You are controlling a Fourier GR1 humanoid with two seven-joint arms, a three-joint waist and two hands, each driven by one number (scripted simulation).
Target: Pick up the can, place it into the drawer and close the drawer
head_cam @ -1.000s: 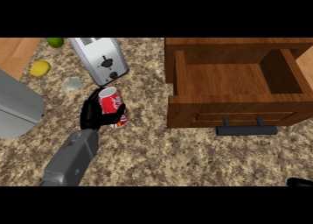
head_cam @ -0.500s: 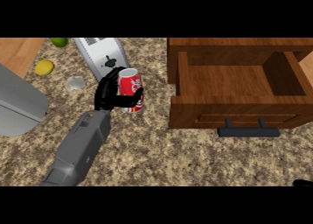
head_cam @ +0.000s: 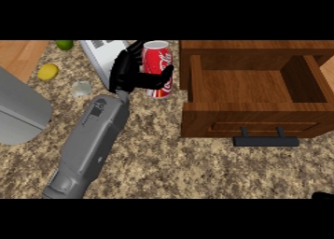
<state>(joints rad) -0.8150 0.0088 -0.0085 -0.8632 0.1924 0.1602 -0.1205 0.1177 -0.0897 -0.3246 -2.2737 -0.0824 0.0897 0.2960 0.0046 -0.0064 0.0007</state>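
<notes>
A red can (head_cam: 158, 63) with white lettering stands upright in my left hand (head_cam: 128, 73), whose fingers and thumb curl round it. The can is held just left of the open wooden drawer (head_cam: 256, 112), close to its left wall. The drawer's inside shows bare wood, and a dark handle (head_cam: 265, 140) sticks out from its front. My left forearm runs up from the lower left. Only a dark tip of my right hand (head_cam: 327, 196) shows at the lower right corner.
A silver toaster (head_cam: 100, 51) lies behind my left hand. A yellow lemon (head_cam: 48, 71) and a green lime (head_cam: 64, 44) sit at the far left, with a small pale object (head_cam: 80, 88) near them. A large grey appliance (head_cam: 15, 112) fills the left edge.
My left hand has carried the can up and to the right, from the middle of the counter to the drawer's left wall. The right hand has stayed at the corner.
</notes>
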